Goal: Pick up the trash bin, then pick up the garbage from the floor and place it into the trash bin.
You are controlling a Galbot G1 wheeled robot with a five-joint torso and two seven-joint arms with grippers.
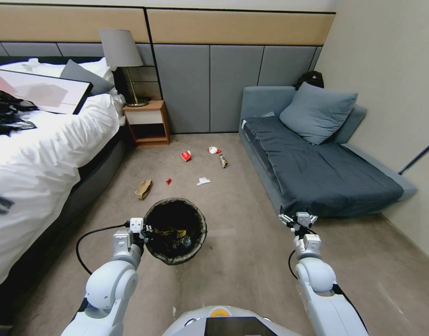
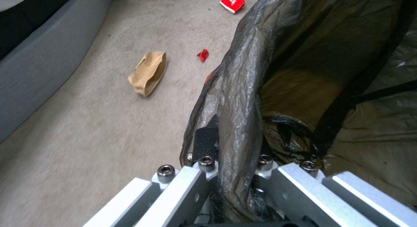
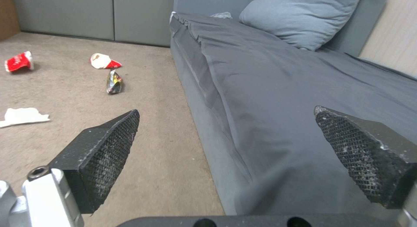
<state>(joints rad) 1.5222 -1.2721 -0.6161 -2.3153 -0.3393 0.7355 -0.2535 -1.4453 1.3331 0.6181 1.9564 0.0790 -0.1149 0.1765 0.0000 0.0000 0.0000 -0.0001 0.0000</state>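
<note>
Trash bin (image 1: 176, 232): one, round, black liner (image 2: 243, 99) folded over the rim, mouth tilted up toward the camera. Contents: yellow and dark wrappers low inside, count unclear. It is gripped at its rim on the bed side by the left gripper (image 1: 147, 230), fingers clamped over rim and liner.

Garbage on the carpet beyond the bin, six pieces:
- one flattened brown paper bag (image 1: 143, 188), nearest the bed (image 1: 46, 154), long axis running roughly crosswise to the line from the bin;
- one small red scrap (image 1: 168, 181), just past the bin;
- one crumpled white paper (image 1: 203, 181), toward the sofa side;
- two red-and-white packets (image 1: 186, 155), farther off, near the nightstand (image 1: 147, 123);
- one dark wrapper (image 1: 223, 161), long axis pointing away from the bin.

Right gripper (image 1: 295, 219): well apart from the bin, beside the sofa (image 1: 317, 172), fingers (image 3: 108, 145) spread wide, holding nothing.
</note>
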